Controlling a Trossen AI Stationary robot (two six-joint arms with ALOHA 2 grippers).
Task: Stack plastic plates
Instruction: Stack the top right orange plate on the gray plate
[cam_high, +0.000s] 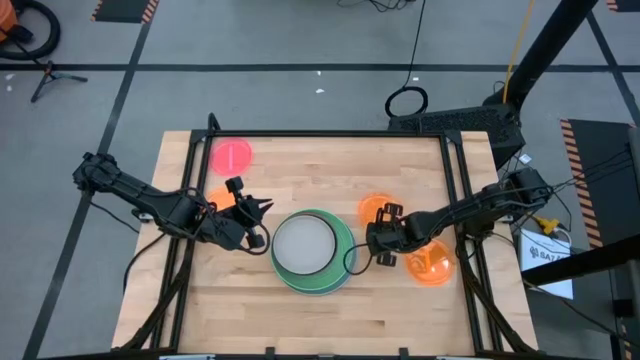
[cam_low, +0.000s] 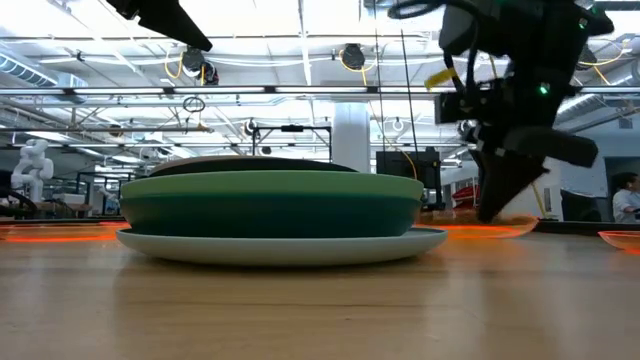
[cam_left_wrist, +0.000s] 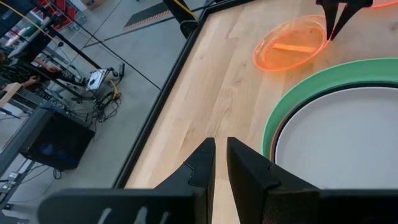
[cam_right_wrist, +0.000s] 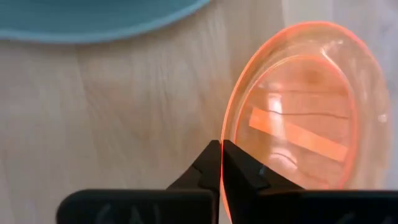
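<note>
A stack of large plates stands mid-table: a light blue one at the bottom, green ones above it, a grey-white one on top. My right gripper is just right of the stack, shut on a small translucent orange plate. My left gripper hangs above the table at the stack's left rim, slightly open and empty. Another orange plate lies under the left arm. A third orange plate lies right of the right gripper. A pink plate lies at the far left. My right gripper pinches the orange plate's rim between its two fingers, on the side nearest the stack. The fingers come from above, pointing steeply down. The plate lies low at table level; whether it is lifted clear I cannot tell.
A dark frame rail runs around the wooden table top. There is bare wood in front of the stack and at the far middle. The room beyond shows shelves and a person at the right edge of the low view.
</note>
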